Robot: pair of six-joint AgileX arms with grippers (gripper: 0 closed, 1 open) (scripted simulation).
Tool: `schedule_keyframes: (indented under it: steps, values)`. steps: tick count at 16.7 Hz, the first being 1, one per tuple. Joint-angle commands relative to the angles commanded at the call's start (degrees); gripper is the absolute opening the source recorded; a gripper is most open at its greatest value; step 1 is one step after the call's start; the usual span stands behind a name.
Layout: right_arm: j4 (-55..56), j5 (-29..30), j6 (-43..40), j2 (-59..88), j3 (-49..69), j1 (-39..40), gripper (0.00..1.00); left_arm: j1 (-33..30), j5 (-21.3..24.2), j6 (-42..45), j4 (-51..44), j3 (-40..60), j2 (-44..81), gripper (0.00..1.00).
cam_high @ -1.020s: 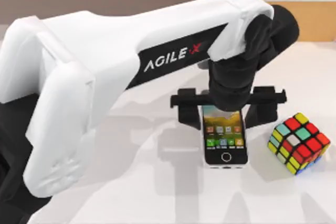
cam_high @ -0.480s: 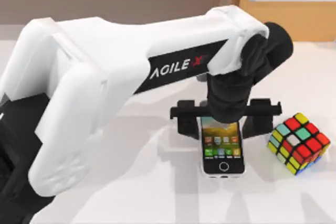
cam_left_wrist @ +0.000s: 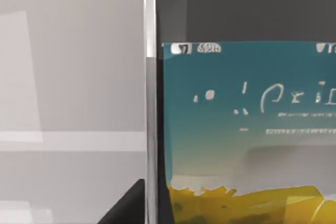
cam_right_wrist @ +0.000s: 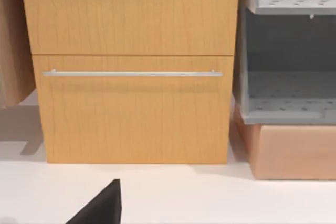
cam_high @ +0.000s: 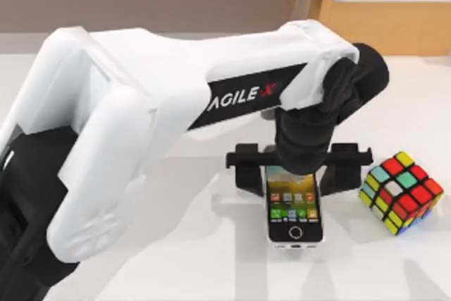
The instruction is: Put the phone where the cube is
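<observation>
The phone point(cam_high: 294, 211) is white-edged with a lit screen of app icons and a round home button, and sits at the table's middle right. My left gripper point(cam_high: 294, 176) reaches down over the phone's far end. Its two black fingers point(cam_high: 244, 173) press against the phone's long sides, shut on it. In the left wrist view the phone's screen point(cam_left_wrist: 247, 129) is very close, with its white edge against the pale table. The cube point(cam_high: 400, 192), scrambled in red, yellow, teal and white, stands on the table just right of the phone, apart from the right finger.
A wooden cabinet point(cam_high: 384, 8) with a metal handle stands at the table's back right. The right wrist view faces that cabinet point(cam_right_wrist: 131, 66) and a grey shelf unit point(cam_right_wrist: 289, 66); a dark part of my right gripper point(cam_right_wrist: 100, 208) shows there, parked.
My left arm has swung slightly left and toward the front, and the phone has shifted with the gripper the same way. The cube has not moved.
</observation>
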Motion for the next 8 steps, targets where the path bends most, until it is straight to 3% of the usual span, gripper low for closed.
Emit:
schedule_keyframes:
  steps: [8]
  values:
    - [0.0,0.0,0.0,0.0,0.0,0.0,1.00,0.0,0.0,0.0,0.0,0.0,0.0,0.68]
